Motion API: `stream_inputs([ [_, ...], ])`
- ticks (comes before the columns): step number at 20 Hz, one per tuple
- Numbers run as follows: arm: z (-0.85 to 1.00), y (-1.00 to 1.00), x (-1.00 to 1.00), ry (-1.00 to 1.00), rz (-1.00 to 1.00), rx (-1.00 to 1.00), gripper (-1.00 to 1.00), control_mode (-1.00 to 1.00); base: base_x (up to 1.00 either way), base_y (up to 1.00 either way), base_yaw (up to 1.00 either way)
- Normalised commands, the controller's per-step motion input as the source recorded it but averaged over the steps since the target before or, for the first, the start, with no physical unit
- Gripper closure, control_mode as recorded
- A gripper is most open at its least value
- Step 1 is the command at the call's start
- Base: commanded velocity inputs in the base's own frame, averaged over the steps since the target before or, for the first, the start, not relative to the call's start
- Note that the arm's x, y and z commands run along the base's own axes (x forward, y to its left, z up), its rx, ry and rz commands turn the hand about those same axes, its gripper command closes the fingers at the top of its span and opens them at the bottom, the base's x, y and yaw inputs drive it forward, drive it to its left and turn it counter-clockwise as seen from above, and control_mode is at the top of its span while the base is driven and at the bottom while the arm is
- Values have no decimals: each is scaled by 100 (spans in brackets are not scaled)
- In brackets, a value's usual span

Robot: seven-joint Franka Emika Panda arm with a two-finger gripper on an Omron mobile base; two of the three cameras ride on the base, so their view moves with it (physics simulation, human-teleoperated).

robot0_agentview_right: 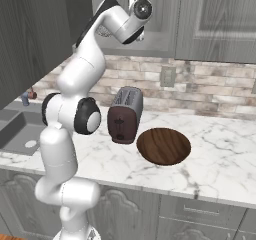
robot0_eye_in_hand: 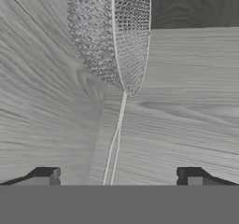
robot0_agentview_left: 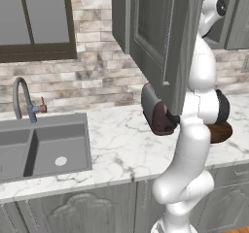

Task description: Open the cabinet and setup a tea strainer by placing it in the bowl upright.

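One bowl (robot0_agentview_right: 163, 146) beside toaster (robot0_agentview_right: 125, 115), marble counter (robot0_agentview_right: 225, 149).

- cabinet (robot0_agentview_left: 160, 38): grey, faint wood grain
- tea strainer (robot0_eye_in_hand: 116, 36): silvery-grey speckled mesh
- bowl (robot0_agentview_right: 164, 146): dark brown wood grain
- toaster (robot0_agentview_right: 125, 115): dark red and grey
- counter (robot0_agentview_right: 220, 149): white marble, grey veins
- wall (robot0_agentview_left: 92, 76): pale beige-grey brick
- sink (robot0_agentview_left: 44, 149): plain grey
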Motion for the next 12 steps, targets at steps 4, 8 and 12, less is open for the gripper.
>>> stream_inputs([
  [4,-13,4,40,2,0,-4,-100,-100,0,0,0],
  [8,-3,0,37,1,0,-2,-100,-100,0,0,0],
  [12,0,0,34,0,0,-4,-100,-100,0,0,0],
])
